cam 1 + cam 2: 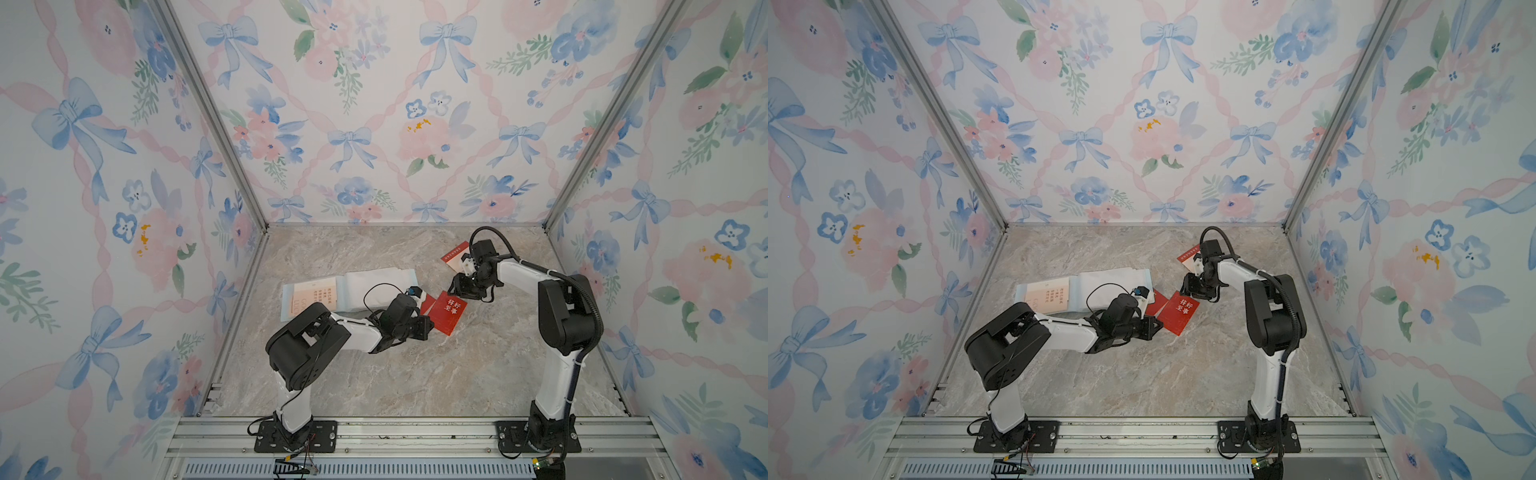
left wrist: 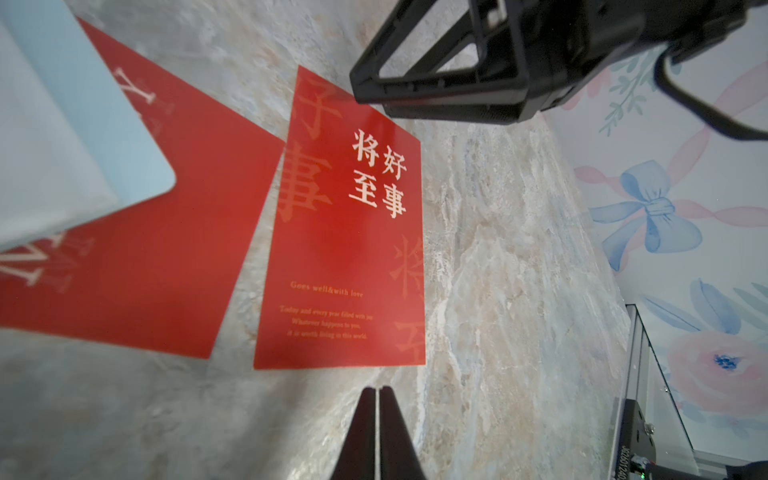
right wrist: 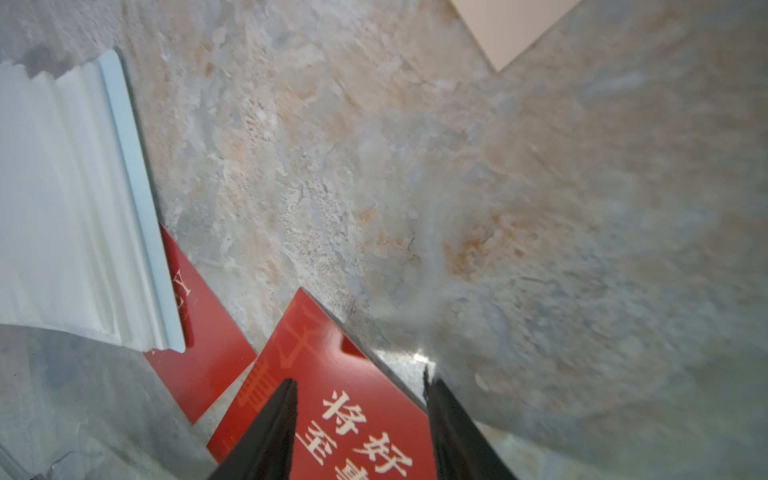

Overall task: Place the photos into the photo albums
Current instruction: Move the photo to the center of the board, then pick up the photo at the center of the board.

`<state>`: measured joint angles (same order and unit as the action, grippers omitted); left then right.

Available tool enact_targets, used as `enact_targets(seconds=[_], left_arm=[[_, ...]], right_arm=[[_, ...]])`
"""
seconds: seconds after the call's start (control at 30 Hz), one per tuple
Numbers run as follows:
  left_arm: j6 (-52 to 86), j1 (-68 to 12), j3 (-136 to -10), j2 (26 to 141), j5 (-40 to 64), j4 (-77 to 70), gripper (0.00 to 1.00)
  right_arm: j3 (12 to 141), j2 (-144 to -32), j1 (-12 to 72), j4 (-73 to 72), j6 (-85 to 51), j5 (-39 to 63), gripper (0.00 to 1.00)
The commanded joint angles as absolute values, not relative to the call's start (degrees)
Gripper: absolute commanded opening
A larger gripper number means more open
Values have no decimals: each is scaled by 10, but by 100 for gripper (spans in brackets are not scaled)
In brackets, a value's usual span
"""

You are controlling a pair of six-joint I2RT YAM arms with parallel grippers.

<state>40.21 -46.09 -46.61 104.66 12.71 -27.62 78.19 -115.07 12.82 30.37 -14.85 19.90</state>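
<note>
The marble table (image 1: 374, 374) carries everything. The biggest thing on it is the pale blue photo album (image 1: 365, 276). It lies open with its white pages up, on the robot's left side. A cream card (image 1: 305, 296) shows on its left page. A second red card (image 2: 145, 232) pokes out from under the album's corner.

Just beside that one, flat on the table, lies the red card with white Chinese letters (image 2: 345, 249). This is the card that matters now. Its long side points from one claw straight to the other.

The left claw (image 2: 376, 392) is pinched tight and holds nothing. Its tip sits just off the card's short edge, at the end with the small gold words. The right claw (image 3: 359, 390) is about half open and hangs over the other short end. One finger is above the red face and the other is by the card's short edge. It does not seem to grip the card, but the views cannot show if a finger touches it.

The right claw looks nearer for a pick. The album lies on the left arm's side of the card, so the card would have to go that way.
</note>
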Motion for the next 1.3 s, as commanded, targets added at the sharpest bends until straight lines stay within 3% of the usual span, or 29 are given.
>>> enact_targets(seconds=[0.0, 0.27, 0.47, 0.9, 1.27], left_arm=[[408, -453, -447, 1020, 106, -278, 8], [415, -445, -421, 1004, 102, -278, 8], [431, -421, -378, 972, 84, -278, 8], [478, -386, -260, 849, 46, -253, 9], [512, -420, -275, 845, 61, -110, 9]], right_arm=[[729, -1136, 129, 342, -136, 194, 52], [616, -1055, 201, 332, -178, 184, 52], [599, -1032, 287, 300, -232, 234, 52], [602, -1002, 214, 302, -204, 293, 52], [651, -1043, 240, 374, -99, 301, 52]])
